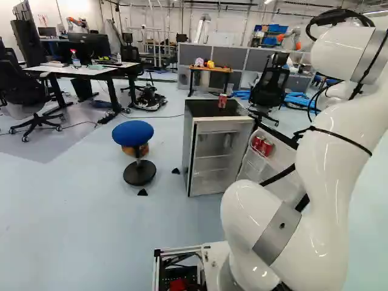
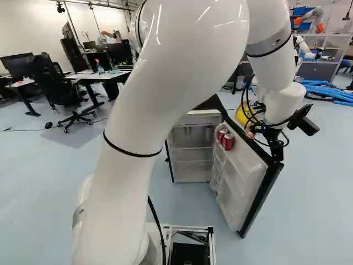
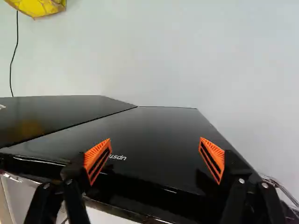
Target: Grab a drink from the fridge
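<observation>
In the right base view, my gripper (image 2: 274, 148) is at the upper outer edge of the open fridge door (image 2: 241, 179). Two red cans (image 2: 225, 140) stand in the door's shelf; the left base view shows these cans (image 1: 262, 146) too. Another red can (image 1: 222, 100) stands on top of the fridge (image 1: 203, 110). In the wrist view my gripper (image 3: 154, 158) is open, its orange-padded fingers wide apart over a glossy black panel (image 3: 159, 130) with nothing gripped. No can shows there. Whether the fingers touch the panel, I cannot tell.
Left of the fridge stands a blue-topped stool (image 1: 133, 132), with small black wedges (image 1: 142, 192) on the floor nearby. Farther back are desks (image 1: 91, 70), office chairs (image 1: 268, 91) and blue hoses (image 2: 331, 93). A yellow object (image 2: 242, 114) shows behind the door.
</observation>
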